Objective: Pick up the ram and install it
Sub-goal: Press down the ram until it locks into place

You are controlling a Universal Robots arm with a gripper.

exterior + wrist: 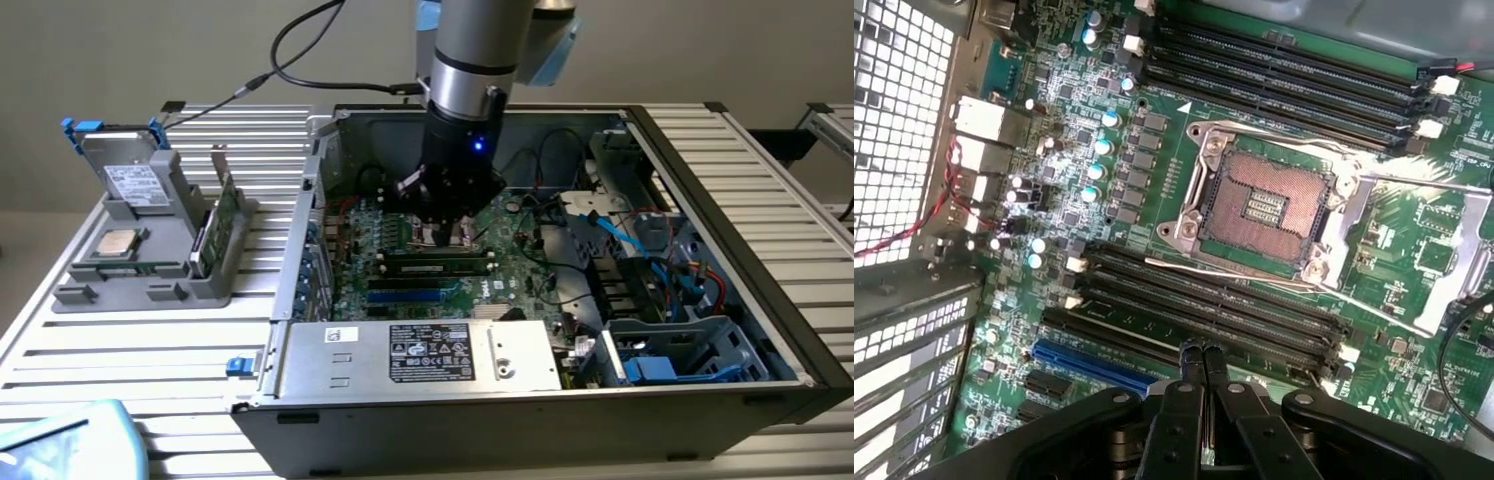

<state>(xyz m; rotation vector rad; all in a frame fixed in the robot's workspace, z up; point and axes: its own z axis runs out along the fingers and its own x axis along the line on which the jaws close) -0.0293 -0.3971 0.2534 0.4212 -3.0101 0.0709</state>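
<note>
Overhead, shut fingers point(1203, 352) hover above the ram point(433, 267) in its slot.

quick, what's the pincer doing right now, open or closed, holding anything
Pincer: closed, fingertips together over the memory slots on the motherboard; nothing visible between them.

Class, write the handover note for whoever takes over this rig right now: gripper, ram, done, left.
Gripper: shut, holding nothing, tips down at the memory slots beside the empty processor socket.
Ram: lies along a slot inside the case, under the tips.
Done: ram is picked up and placed in its slot.
Left: the pictures do not show whether it is fully clicked in, so seating is unconfirmed.
</note>
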